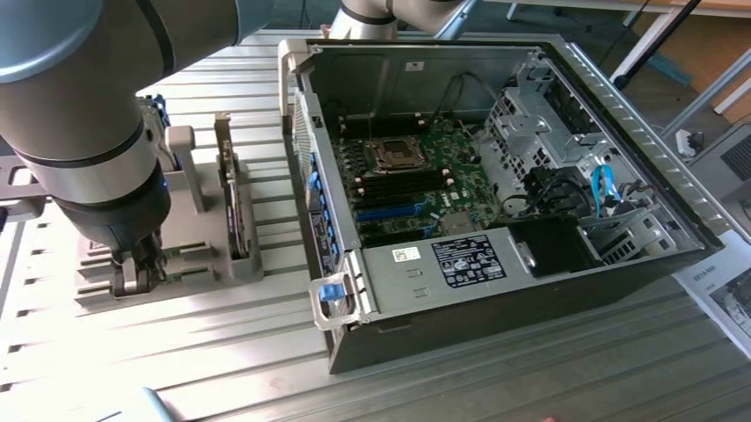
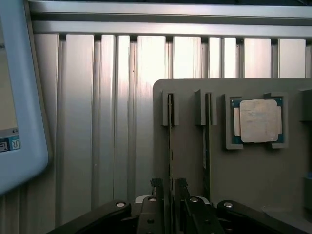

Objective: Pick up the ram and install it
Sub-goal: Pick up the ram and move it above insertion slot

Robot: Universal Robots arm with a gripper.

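The hand (image 2: 169,194) hangs low over the grey holder (image 2: 190,161) on the ribbed tabletop (image 2: 97,122). Its 2 fingers (image 2: 157,191) are spread apart and grip nothing. The ram (image 2: 170,131) stands on edge in a slot of the holder and runs straight out ahead of the hand, with its near end in the gap between the fingertips. There seems to be a sliver of space on each side, so I'd judge it untouched. A second stick (image 2: 206,131) stands in the next slot, just outside 1 finger, and the processor chip (image 2: 257,121) lies further off on that same side. The open computer case (image 1: 493,176) sits well apart from the hand.

To my eye the ram is light, thin and stiff, but easy to crack if twisted. Its flat faces look smooth, so a skewed pinch could slip. The safe hold is square across the 2 faces near the upper edge, clear of the contact edge down in the slot.
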